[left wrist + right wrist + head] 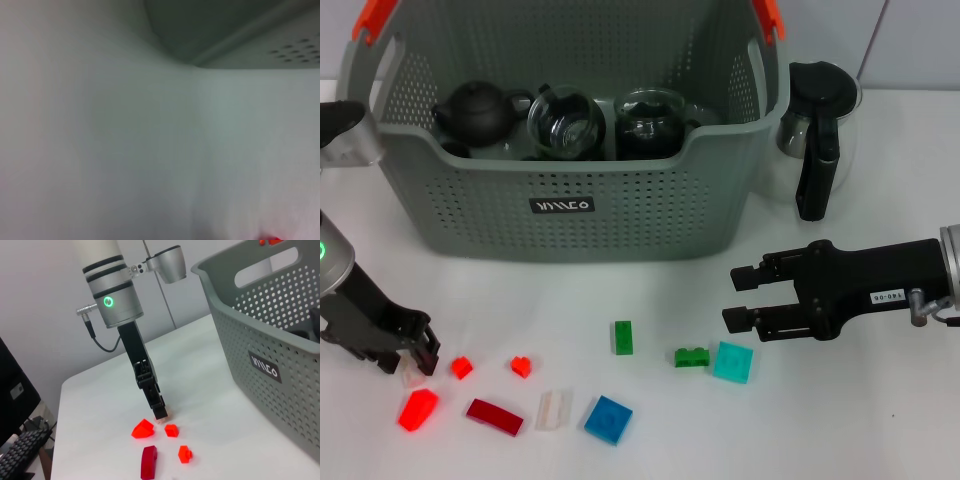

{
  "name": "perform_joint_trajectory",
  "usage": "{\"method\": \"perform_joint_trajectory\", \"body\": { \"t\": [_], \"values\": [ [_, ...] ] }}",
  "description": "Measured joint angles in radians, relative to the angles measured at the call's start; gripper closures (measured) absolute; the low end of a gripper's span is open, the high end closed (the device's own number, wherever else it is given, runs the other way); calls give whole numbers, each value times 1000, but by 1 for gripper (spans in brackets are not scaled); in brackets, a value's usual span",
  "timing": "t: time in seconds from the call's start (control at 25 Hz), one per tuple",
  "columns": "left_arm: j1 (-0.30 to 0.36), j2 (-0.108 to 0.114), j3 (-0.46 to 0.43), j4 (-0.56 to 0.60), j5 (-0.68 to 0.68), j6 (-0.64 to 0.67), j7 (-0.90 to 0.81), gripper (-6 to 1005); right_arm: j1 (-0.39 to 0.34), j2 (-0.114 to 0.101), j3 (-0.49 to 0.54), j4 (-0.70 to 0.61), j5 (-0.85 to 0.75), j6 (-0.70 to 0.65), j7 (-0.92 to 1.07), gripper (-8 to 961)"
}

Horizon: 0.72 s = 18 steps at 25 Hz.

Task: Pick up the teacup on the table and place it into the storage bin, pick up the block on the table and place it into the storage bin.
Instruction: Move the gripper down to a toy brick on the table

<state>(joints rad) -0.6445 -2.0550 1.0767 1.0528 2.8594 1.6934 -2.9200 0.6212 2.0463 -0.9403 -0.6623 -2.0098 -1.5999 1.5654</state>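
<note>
Nearest me, loose blocks lie scattered on the white desk (pixel 840 430). I see my left hand (pixel 415 368) down at the desk, fingers clamped on a pale translucent block (pixel 411 374) beside a small red block (pixel 461 367). My right hand (pixel 740 297) hovers with fingers apart near the turquoise block (pixel 733 361). Beyond, the grey storage bin (pixel 570 190) holds a black teapot (pixel 478 110) and glass pots.

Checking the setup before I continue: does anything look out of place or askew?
Nothing stands out. Small blocks lie scattered on the table, pots sit inside the storage bin, and the glass coffee pot stands upright beside it.
</note>
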Motion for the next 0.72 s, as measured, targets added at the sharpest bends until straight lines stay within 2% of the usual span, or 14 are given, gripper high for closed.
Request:
{"method": "perform_joint_trajectory", "body": {
  "t": [0.72],
  "values": [
    [-67, -8, 16, -74, -2, -32, 38, 558, -2, 0, 0, 1, 0, 0, 2, 310]
  ]
}}
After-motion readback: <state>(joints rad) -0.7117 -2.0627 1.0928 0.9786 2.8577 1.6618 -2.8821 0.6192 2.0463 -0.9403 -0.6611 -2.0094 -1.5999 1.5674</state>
